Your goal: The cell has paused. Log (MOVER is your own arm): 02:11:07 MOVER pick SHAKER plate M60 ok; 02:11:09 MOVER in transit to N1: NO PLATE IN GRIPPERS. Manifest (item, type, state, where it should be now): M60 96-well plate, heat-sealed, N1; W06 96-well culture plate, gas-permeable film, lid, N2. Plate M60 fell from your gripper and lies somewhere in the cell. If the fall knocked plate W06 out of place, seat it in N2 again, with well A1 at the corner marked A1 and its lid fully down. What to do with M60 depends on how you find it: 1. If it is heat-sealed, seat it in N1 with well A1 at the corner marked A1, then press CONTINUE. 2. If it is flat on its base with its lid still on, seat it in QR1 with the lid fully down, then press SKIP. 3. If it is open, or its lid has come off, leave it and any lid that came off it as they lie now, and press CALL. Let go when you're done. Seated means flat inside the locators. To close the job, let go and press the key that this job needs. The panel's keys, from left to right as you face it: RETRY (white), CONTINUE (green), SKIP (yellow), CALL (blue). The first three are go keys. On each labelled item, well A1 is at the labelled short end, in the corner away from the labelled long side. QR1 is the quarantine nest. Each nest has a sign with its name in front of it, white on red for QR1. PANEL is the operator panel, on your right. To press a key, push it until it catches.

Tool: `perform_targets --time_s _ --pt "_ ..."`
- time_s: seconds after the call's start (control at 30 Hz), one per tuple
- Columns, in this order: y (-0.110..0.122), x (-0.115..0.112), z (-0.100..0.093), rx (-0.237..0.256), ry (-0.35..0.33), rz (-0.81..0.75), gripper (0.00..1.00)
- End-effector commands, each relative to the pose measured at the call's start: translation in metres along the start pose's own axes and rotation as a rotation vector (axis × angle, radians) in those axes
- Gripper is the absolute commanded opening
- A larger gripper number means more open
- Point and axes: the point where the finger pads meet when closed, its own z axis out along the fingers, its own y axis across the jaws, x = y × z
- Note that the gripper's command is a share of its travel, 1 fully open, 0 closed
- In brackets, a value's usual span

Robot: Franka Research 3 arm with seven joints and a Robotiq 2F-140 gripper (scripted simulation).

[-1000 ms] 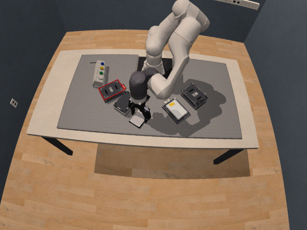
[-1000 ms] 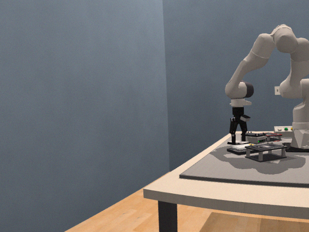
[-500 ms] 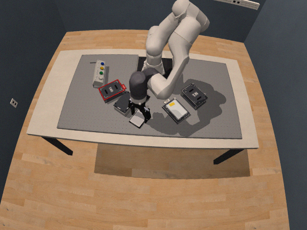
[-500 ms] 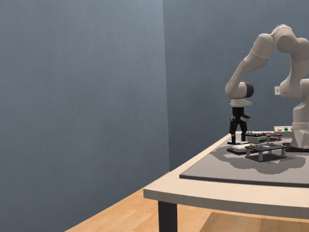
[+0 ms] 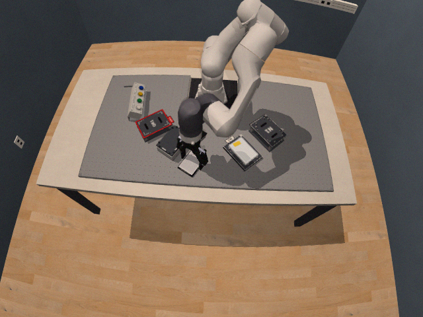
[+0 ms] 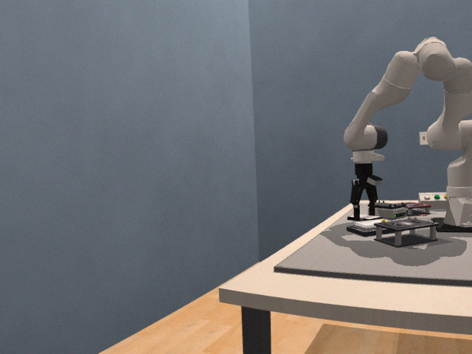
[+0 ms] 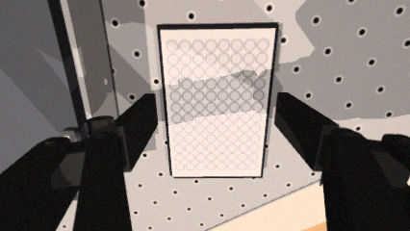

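Note:
Plate M60 (image 5: 188, 166) (image 7: 217, 101) lies flat on the grey mat near the front edge. It has a black rim and a white seal with the wells showing faintly through. My gripper (image 5: 194, 160) (image 6: 361, 213) (image 7: 216, 109) is open and lowered straight over it. One finger stands on each long side, with a small gap to the plate on both. Plate W06 (image 5: 243, 152), with a clear lid and a yellow label, sits in nest N2. Nest N1 (image 5: 267, 131) (image 6: 405, 226) stands bare. The panel (image 5: 136, 100) (image 6: 433, 198) is at the back left in the top view.
The shaker (image 5: 167, 144) (image 6: 390, 210) stands close beside my gripper, and its edge (image 7: 72, 72) shows in the wrist view. The red-framed QR1 nest (image 5: 153, 123) is behind it. The mat's front edge (image 5: 205, 185) is near the plate.

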Motion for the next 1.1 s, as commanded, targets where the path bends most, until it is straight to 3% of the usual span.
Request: perform_targets --time_s 0.0,0.33,0.37,1.07 --pt "-0.0002 0.0 0.0003 -0.001 -0.001 -0.002 0.7" --pt "-0.0002 0.0 0.0003 -0.001 -0.001 -0.002 0.7" --pt "-0.0002 0.0 0.0003 -0.001 -0.001 -0.002 0.1" --pt "-0.0002 0.0 0.0003 -0.001 -0.001 -0.002 0.1"
